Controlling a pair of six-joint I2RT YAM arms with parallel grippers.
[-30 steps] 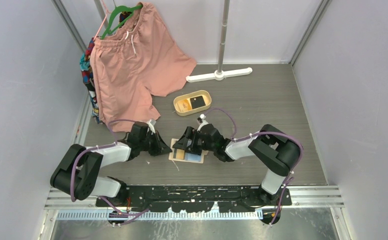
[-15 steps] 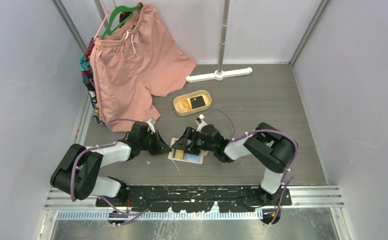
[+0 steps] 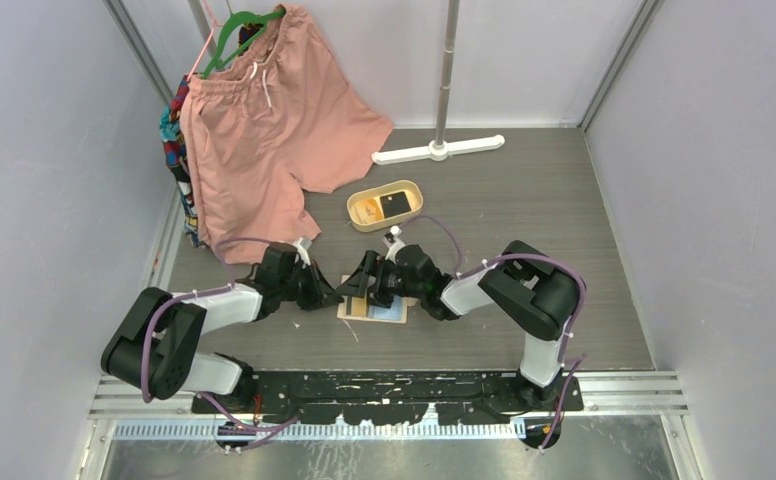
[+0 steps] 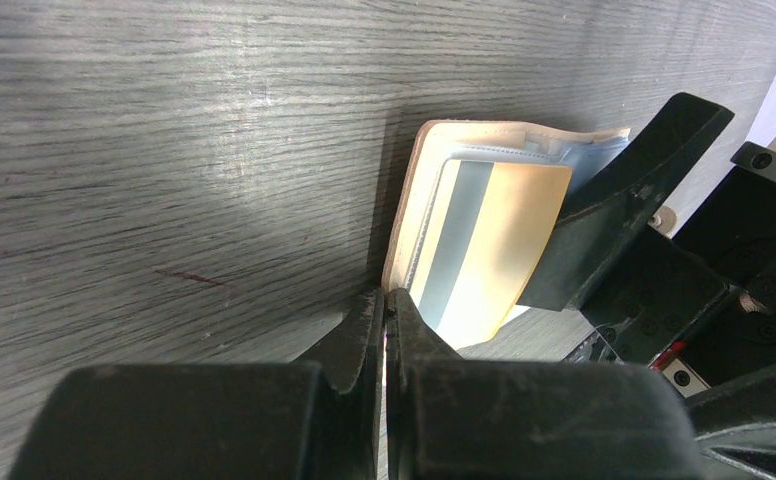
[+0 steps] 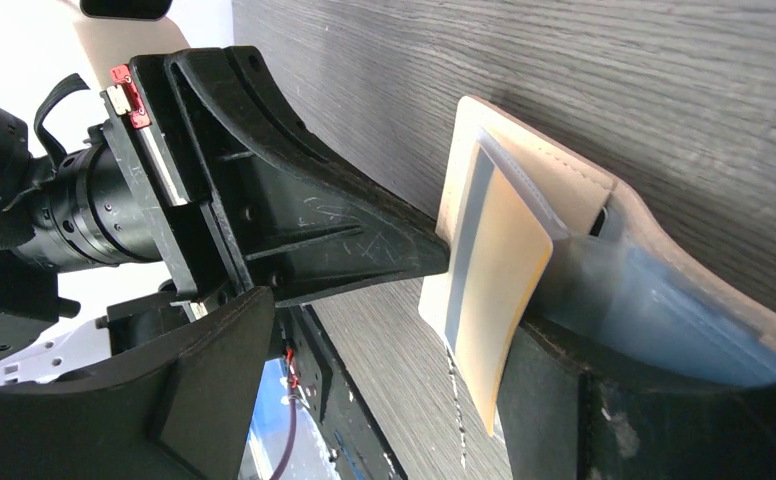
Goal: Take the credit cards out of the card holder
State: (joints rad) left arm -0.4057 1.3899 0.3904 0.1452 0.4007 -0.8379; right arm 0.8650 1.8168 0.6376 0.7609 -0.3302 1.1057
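Pinning the card holder (image 4: 409, 200) to the worktop (image 3: 524, 200), left gripper (image 4: 386, 300) jaws together at its edge — straddling the half-out striped credit card (image 4: 494, 240), right gripper (image 5: 399, 318) jaws spread, long axis pointing between them.

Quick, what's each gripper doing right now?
Left gripper: shut, tips at the card holder edge.
Right gripper: open, fingers either side of the orange-tinted card.

Top external camera: above the near edge of the table (image 3: 524, 200), looking down toward the far edge. Wrist cameras: low, close-range, facing each other; both show the card holder (image 4: 411, 205).
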